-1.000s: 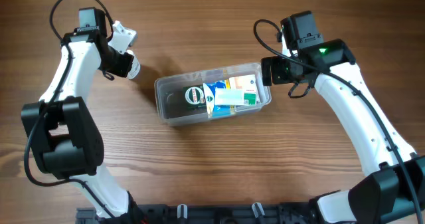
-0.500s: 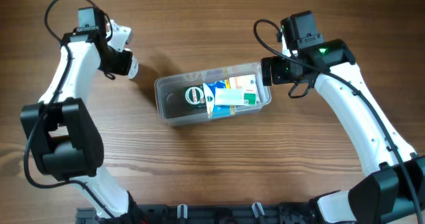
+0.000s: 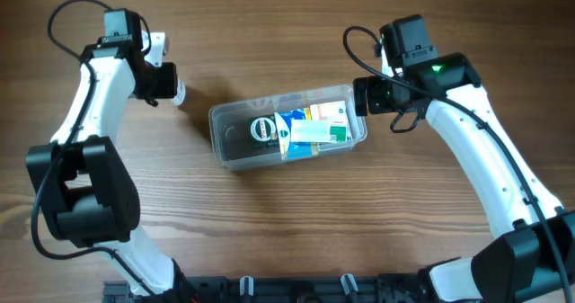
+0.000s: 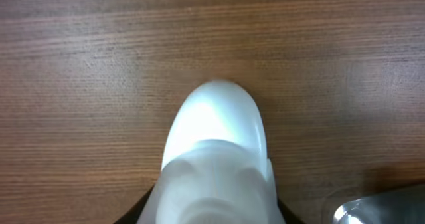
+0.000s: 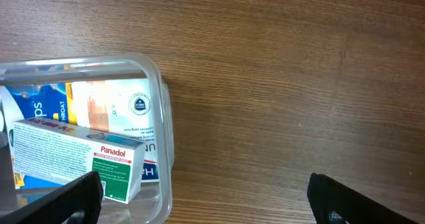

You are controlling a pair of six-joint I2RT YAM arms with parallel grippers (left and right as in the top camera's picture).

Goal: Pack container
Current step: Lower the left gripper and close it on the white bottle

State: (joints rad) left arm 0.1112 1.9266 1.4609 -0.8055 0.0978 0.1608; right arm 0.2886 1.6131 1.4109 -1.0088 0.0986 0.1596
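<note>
The clear plastic container point(image 3: 218, 116) lies at the table's middle and holds a Panadol box point(image 3: 310, 134), other small boxes and a dark round-topped bottle point(image 3: 263, 129). My left gripper point(image 3: 167, 82) is up left of the container, apart from it, shut on a white bottle point(image 3: 179, 93). The bottle is at the lower middle of the left wrist view point(image 4: 216, 137), with the dark fingers at its sides. My right gripper point(image 3: 363, 96) is open and empty at the container's right end. In the right wrist view the container's corner point(image 5: 161, 91) and the Panadol box point(image 5: 80, 154) sit at the left, by the left finger point(image 5: 73, 201).
Bare wooden table lies all round the container. A corner of the container shows at the lower right of the left wrist view point(image 4: 378, 207).
My left gripper has moved left and slightly up, away from the container, with the white bottle in it. The right arm and the container have not moved.
</note>
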